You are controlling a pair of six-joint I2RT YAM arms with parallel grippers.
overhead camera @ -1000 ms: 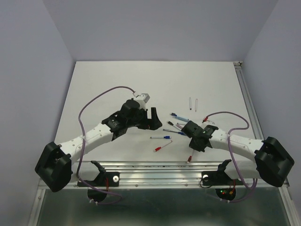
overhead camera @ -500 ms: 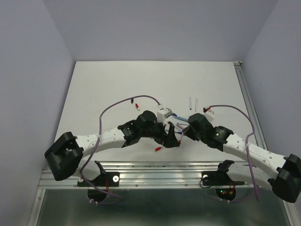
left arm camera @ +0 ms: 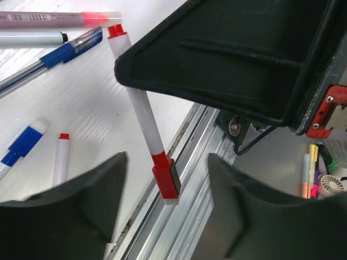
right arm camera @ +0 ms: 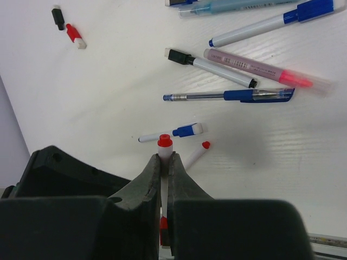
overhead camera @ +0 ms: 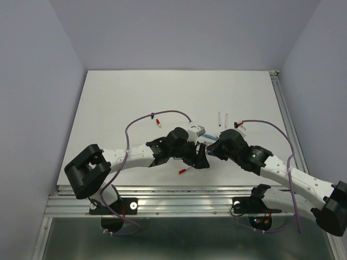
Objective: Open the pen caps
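Observation:
My right gripper (right arm camera: pixel 165 160) is shut on a white-barrelled pen with a red end (right arm camera: pixel 164 142). In the left wrist view this pen (left arm camera: pixel 143 116) hangs out of the right gripper (left arm camera: pixel 233 65), its red cap (left arm camera: pixel 166 174) pointing down. My left gripper (left arm camera: pixel 167 184) is open, with one finger on each side of that cap and neither touching it. In the top view the left gripper (overhead camera: pixel 198 157) and the right gripper (overhead camera: pixel 211 149) meet at the table's near centre. Several more pens (right arm camera: pixel 233 96) lie beyond.
A loose red cap (right arm camera: pixel 75 36) and a black one (right arm camera: pixel 57 16) lie at the far left. A red-ended pen (overhead camera: pixel 187 170) lies near the front edge. Two small white pieces (overhead camera: pixel 222 118) lie further back. An aluminium rail (left arm camera: pixel 190 216) runs along the near edge.
My left arm has swung right to the table's centre and my right gripper has moved up and left to meet it. The left fingers now bracket the held pen's red cap.

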